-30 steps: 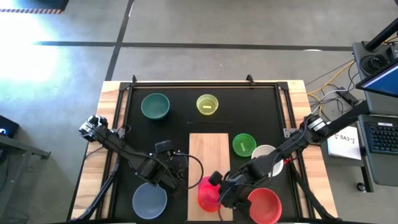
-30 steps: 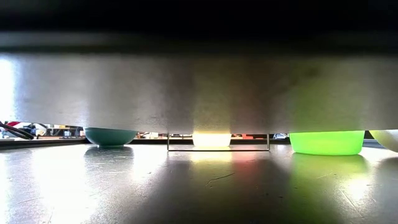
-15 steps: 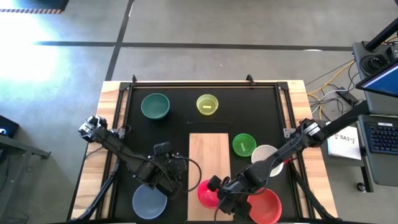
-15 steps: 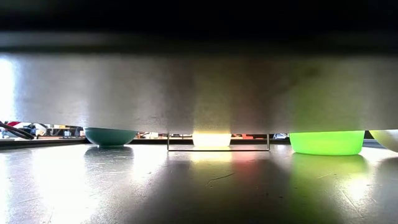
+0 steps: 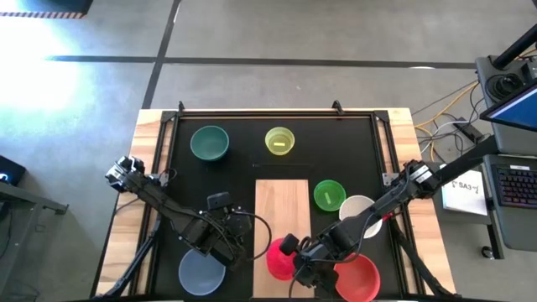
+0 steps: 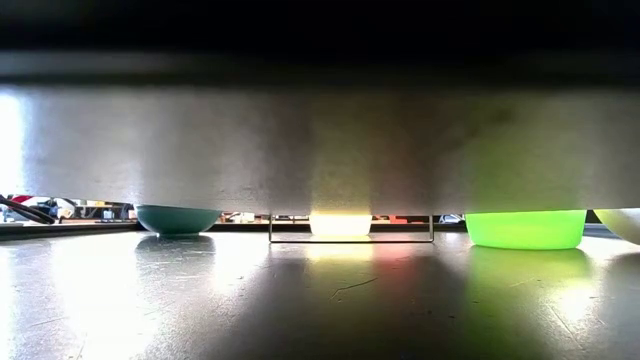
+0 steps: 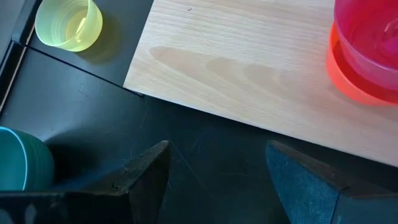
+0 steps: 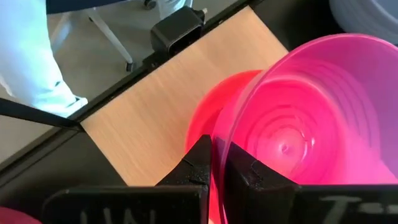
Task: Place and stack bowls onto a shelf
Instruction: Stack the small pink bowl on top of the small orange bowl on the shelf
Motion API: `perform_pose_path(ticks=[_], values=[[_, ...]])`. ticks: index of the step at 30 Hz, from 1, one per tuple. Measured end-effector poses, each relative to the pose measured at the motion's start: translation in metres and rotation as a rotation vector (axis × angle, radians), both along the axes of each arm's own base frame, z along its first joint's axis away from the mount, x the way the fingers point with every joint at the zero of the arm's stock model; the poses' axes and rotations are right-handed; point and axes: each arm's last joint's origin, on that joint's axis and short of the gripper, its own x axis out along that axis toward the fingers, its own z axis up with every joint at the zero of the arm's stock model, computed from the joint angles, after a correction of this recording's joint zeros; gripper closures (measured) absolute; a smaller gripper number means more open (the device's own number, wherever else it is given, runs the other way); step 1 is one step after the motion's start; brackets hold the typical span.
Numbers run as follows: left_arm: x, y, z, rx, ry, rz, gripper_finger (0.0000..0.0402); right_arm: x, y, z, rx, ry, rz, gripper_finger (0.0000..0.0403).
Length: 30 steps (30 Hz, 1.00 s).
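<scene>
A magenta bowl (image 8: pixel 305 130) sits nested in an orange-red bowl (image 8: pixel 214 115) at the near end of the shelf (image 5: pixel 283 210), the pale wooden board lying on the middle of the black bench (image 5: pixel 243 151). The right end effector (image 8: pixel 214 163) has its two fingers pressed together on the magenta bowl's rim, one inside and one outside, so it is pinching the bowl. Over the last second this arm has hardly moved, the bowl pair staying at the near end of the shelf; this suggests the stack is close to its resting spot and release may come next. The left end effector (image 7: pixel 214 168) hovers over the black bench just left of the shelf, fingers spread and holding nothing, with the grey-blue bowl (image 5: pixel 201 270) just near of it. The red bowl (image 5: pixel 358 277) lies right of the shelf's near end, with the white bowl (image 5: pixel 359 207) and the bright green bowl (image 5: pixel 328 195) farther back on that side. The teal bowl (image 5: pixel 210 143) and the yellow bowl (image 5: pixel 279 140) stand at the far side of the bench. Judging by this, six bowls are not yet on the shelf.
</scene>
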Motion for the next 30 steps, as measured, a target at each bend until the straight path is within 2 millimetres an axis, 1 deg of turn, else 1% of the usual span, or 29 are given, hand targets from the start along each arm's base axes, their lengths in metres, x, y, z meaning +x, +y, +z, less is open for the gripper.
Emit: perform_pose_path(ticks=[5,8,11,15,18,21,24,27,30], values=[[0.000,0.000,0.000,0.000,0.000,0.000,0.0154,0.002,0.003,0.010,0.019,-0.026,-0.009,0.0383],[0.000,0.000,0.000,0.000,0.000,0.000,0.0154,0.002,0.003,0.017,0.019,-0.026,-0.010,0.0360],[0.000,0.000,0.000,0.000,0.000,0.000,0.0154,0.003,0.003,0.021,0.019,-0.029,-0.010,0.0328],[0.000,0.000,0.000,0.001,-0.001,0.001,0.0154,0.003,0.003,0.021,0.012,-0.035,-0.002,0.0292],[0.000,0.000,0.000,0.004,-0.003,0.001,0.0154,0.004,0.004,0.018,-0.008,-0.039,0.014,0.0280],[0.000,0.000,0.000,0.005,-0.004,0.001,0.0154,0.005,0.005,0.013,-0.025,-0.036,0.013,0.0282],[0.000,0.000,0.000,0.005,-0.004,0.002,0.0154,0.005,0.006,0.012,-0.027,-0.034,0.013,0.0294],[0.000,0.000,0.000,0.006,-0.004,0.000,0.0154,0.005,0.006,0.012,-0.027,-0.034,0.013,0.0313],[0.000,0.000,0.000,0.008,-0.003,-0.002,0.0154,0.005,0.006,0.012,-0.026,-0.033,0.011,0.0343]])
